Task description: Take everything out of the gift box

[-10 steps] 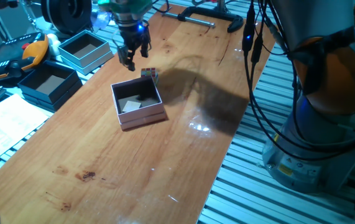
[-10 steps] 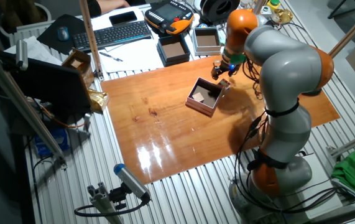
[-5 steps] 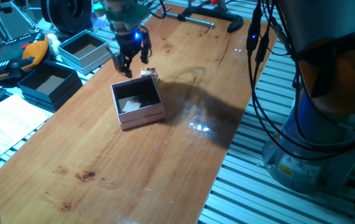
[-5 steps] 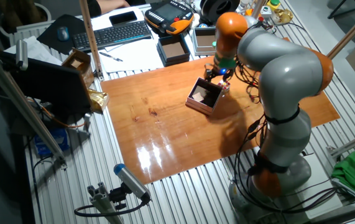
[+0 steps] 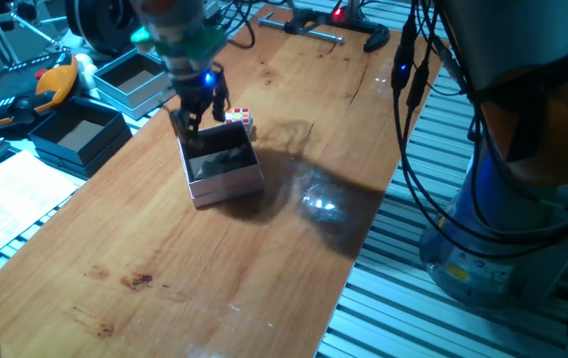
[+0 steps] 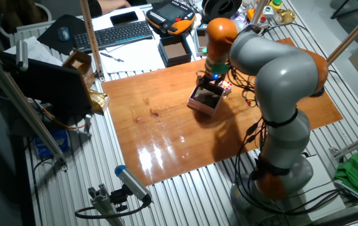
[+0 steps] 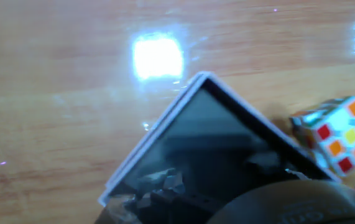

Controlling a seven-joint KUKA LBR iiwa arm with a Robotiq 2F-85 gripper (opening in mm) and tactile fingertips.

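One of the two things, the puzzle cube [image 5: 241, 116], lay already on the wooden table [image 5: 293, 249], just beside the far wall of the gift box [image 5: 222, 170], so we judged that half of the task was done. The box stood near the middle of the table, and its dark inside lay in the shadow of the arm; we could not see the pale block there, so we supposed it was still inside. Our gripper [image 5: 197, 111] hung over the back edge of the box, probably to reach in for that block. The fingers were apart, and nothing seemed to be held. The box was thin pale cardboard, square and shallow, and the cube was glossy plastic with small coloured squares. The table top was smooth and varnished, with bright reflections.
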